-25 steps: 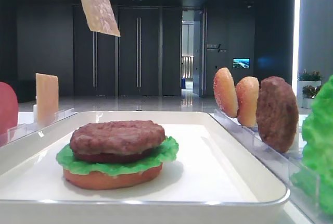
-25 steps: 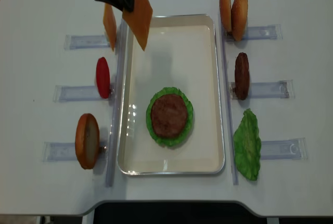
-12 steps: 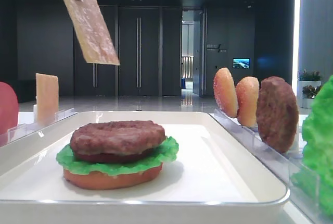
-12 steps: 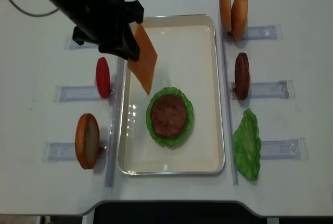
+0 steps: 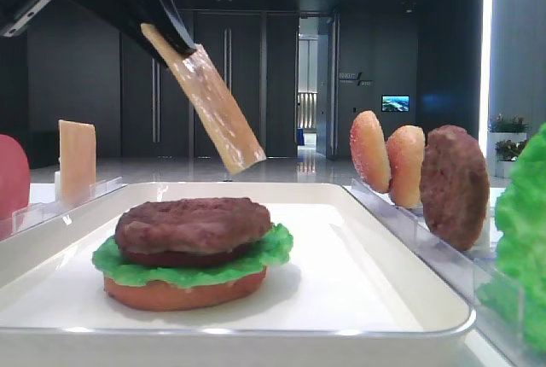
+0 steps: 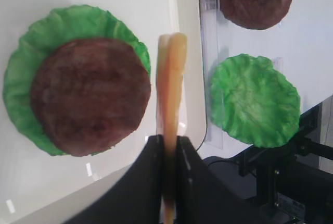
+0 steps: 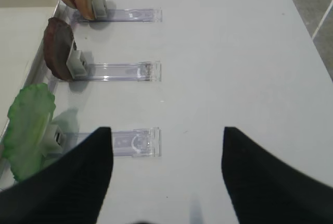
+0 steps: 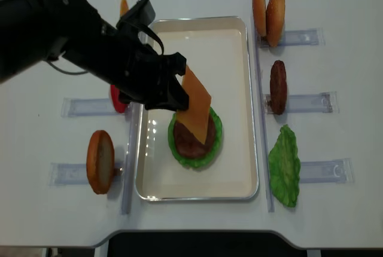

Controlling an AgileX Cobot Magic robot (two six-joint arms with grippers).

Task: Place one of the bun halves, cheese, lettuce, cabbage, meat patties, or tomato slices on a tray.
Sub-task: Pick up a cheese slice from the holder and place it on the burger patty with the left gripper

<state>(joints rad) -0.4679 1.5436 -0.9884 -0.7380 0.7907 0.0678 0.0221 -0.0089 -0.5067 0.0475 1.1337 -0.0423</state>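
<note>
My left gripper [image 8: 173, 92] is shut on one edge of a thin pale orange cheese slice [image 8: 196, 106]. The cheese [image 5: 209, 102] hangs tilted, its free end just above the stack on the white tray [image 8: 203, 48]. That stack is a dark meat patty [image 8: 187, 142] on green lettuce [image 8: 215, 140] over a flat bun disc [image 5: 183, 292]. In the left wrist view the cheese [image 6: 170, 78] shows edge-on between the black fingers [image 6: 151, 172], right of the patty [image 6: 88, 96]. My right gripper [image 7: 166, 130] stands open over bare table, holding nothing.
Clear racks flank the tray. Right side: two bun halves [image 8: 267, 13], a spare patty [image 8: 278, 86], a lettuce leaf [image 8: 284, 166]. Left side: another cheese slice [image 8: 124, 5], a tomato slice [image 8: 115, 97] partly behind the arm, a bun half [image 8: 100, 161].
My left arm has carried the cheese from the tray's far left corner toward the middle and lower, so the slice now hangs over the patty. Nothing else moved.
</note>
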